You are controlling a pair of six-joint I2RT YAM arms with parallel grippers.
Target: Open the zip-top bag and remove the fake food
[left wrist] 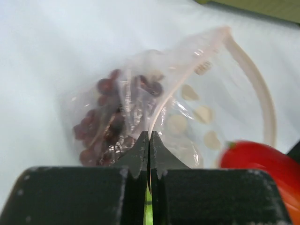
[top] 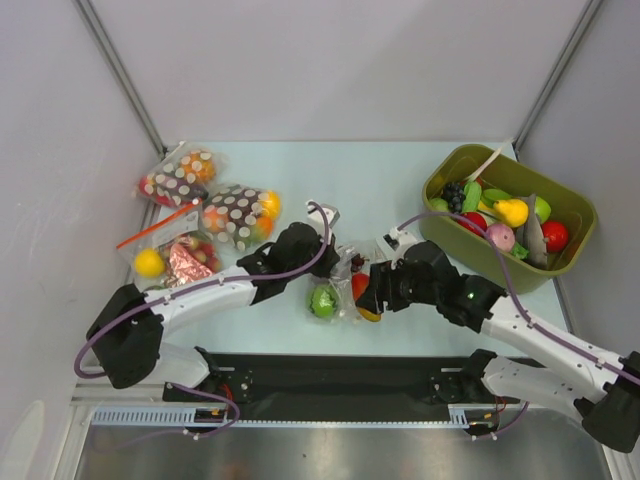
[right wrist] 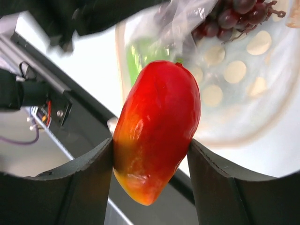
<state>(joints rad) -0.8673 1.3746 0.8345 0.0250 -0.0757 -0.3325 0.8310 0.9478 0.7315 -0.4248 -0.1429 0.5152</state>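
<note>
The clear zip-top bag [top: 343, 268] lies mid-table between my two grippers. The green round fruit [top: 322, 301] sits at its near left and the dark grape bunch [left wrist: 108, 126] lies inside it. My left gripper [left wrist: 149, 139] is shut on the bag's film near the open whitish rim [left wrist: 255, 75]. My right gripper [right wrist: 150, 146] is shut on the orange-red piece [right wrist: 157, 126] and holds it at the bag's mouth, above the table. In the top view the piece [top: 361, 288] is by the bag's right side. The grapes [right wrist: 234, 16] and dotted film [right wrist: 234, 72] show behind it. No yellow pear shows in the bag.
An olive bin [top: 452, 240] with several toy fruits stands at the back right. Two dark white-dotted bags [top: 235, 215] [top: 180, 175] and a bag with a red zip strip [top: 170, 250] lie at the left. A black strip [top: 330, 375] runs along the near edge.
</note>
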